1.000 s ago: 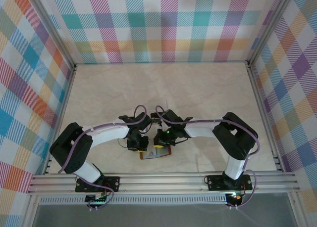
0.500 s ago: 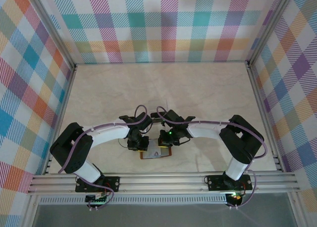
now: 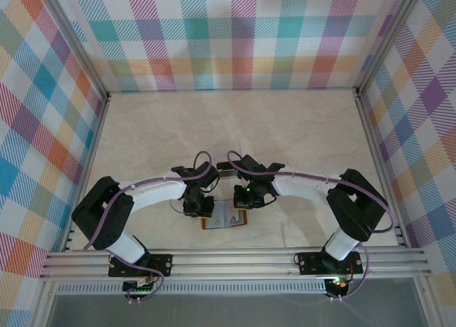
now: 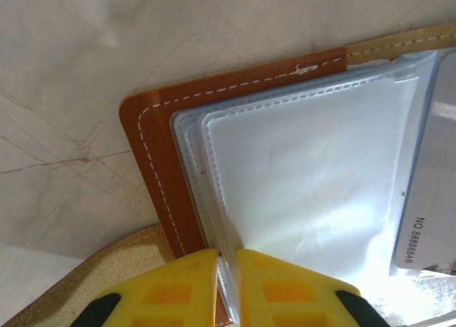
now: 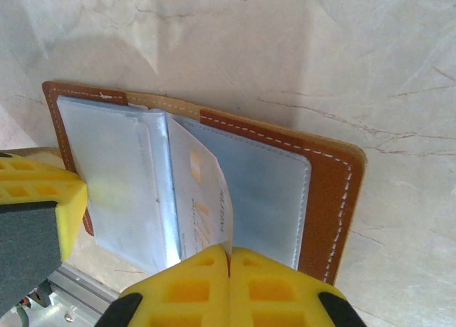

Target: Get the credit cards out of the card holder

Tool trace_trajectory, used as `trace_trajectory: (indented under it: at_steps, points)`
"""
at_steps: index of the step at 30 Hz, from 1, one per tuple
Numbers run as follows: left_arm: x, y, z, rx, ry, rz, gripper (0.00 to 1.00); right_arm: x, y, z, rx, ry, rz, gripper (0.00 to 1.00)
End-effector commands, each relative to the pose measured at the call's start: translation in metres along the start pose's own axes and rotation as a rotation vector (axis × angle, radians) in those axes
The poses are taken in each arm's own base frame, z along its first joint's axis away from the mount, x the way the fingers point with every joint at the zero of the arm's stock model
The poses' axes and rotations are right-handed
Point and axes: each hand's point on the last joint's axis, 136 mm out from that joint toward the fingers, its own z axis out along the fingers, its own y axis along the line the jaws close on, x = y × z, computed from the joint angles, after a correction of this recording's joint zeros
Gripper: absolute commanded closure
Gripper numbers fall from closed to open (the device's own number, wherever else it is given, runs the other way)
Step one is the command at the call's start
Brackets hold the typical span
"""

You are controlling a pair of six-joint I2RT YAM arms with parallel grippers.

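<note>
With the card holder (image 3: 224,221) open near the front edge of the table (image 3: 285,142), our left gripper (image 4: 226,288) pinches its clear sleeves (image 4: 306,191) and our right gripper (image 5: 229,288) is closed on the pale card (image 5: 203,199). We should draw that card straight out, left pinch anchoring the holder

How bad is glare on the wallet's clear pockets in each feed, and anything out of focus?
Left wrist: glare washes the clear pockets of the card holder, though the number on the grey card stays readable. Right wrist: bright streak along the pocket fold; print on the pale card is soft. Top external: evenly lit, card holder too small for detail.
</note>
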Motion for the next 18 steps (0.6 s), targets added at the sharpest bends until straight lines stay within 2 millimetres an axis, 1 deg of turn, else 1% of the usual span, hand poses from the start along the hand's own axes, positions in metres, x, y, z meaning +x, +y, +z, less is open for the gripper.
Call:
trace_trajectory:
  at_steps: [1,4,7,9,12,15,18]
  points:
    - [0.012,0.020,0.011,-0.096,0.042,0.003,0.85,0.001,-0.003,-0.004,0.022,0.013,-0.008,0.93]
    - [0.012,0.019,0.012,-0.090,0.042,0.002,0.84,0.001,0.006,0.000,-0.032,0.020,-0.005,0.92]
    - [0.012,0.019,0.012,-0.088,0.042,0.001,0.84,0.002,0.012,0.003,-0.067,0.028,0.004,0.90]
    - [0.012,0.019,0.012,-0.088,0.040,0.000,0.84,0.001,0.015,0.005,-0.091,0.028,0.012,0.85]
    - [0.012,0.019,0.012,-0.083,0.039,-0.002,0.84,0.002,0.019,0.007,-0.114,0.036,0.021,0.81]
    - [0.011,0.018,0.012,-0.081,0.036,-0.002,0.84,0.002,0.018,0.008,-0.111,0.036,0.027,0.80]
    - [0.011,0.017,0.012,-0.077,0.032,-0.002,0.84,0.002,0.017,0.008,-0.107,0.034,0.028,0.84]
